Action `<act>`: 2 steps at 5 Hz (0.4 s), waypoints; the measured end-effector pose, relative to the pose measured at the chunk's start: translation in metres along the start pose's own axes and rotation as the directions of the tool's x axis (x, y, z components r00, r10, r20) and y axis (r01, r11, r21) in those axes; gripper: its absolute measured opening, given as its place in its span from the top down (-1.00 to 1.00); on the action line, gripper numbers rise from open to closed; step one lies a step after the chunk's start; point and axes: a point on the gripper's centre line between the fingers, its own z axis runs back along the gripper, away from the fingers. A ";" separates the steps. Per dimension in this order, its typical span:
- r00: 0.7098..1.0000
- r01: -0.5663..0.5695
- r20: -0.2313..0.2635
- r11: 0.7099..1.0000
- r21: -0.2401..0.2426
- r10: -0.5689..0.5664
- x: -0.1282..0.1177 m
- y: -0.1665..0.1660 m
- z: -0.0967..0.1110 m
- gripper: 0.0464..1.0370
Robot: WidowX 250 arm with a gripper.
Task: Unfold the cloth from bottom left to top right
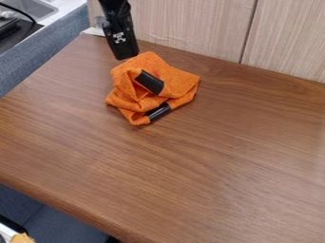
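Observation:
The black gripper hangs in the upper left of the view, its lower end at the back left edge of the orange cloth. Whether it touches the cloth I cannot tell. Bunched in a crumpled heap, the cloth lies on the upper left part of the brown wooden table. Two black pieces show among its folds, one near the middle and one at the front. The folds hide much of the cloth's underside.
A pale wood-grain panel stands along the table's back edge. Beyond the left edge are a blue-grey surface and a metal sink. The table's front edge runs across the lower left.

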 end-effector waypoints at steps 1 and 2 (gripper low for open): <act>1.000 -0.012 -0.015 0.999 -0.030 0.011 -0.003 -0.001 -0.009 -0.93; 0.998 -0.016 -0.059 0.997 -0.079 0.012 -0.002 -0.003 -0.033 -0.93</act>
